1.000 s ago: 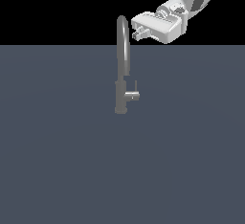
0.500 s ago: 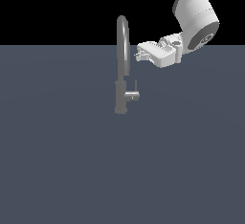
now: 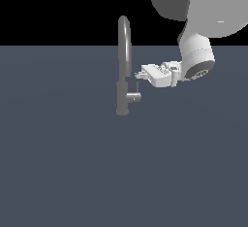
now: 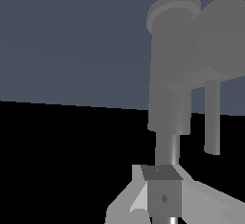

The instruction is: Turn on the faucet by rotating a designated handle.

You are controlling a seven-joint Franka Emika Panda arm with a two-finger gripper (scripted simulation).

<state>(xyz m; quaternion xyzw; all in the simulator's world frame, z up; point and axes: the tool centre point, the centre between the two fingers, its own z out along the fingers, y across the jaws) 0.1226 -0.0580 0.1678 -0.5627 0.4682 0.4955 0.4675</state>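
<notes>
The gripper (image 3: 139, 74) is hovering just beside the faucet (image 3: 124, 66), above the handle (image 3: 134, 96). Whether it is clenched I cannot tell; the turning seemingly is not yet begun.

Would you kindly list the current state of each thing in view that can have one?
faucet: upright on the grey surface, no water visible.
handle: sticking out sideways from the faucet body, thin lever pin pointing up, not gripped.
gripper: close to the lever pin's top; whether open or shut cannot be told.
</notes>
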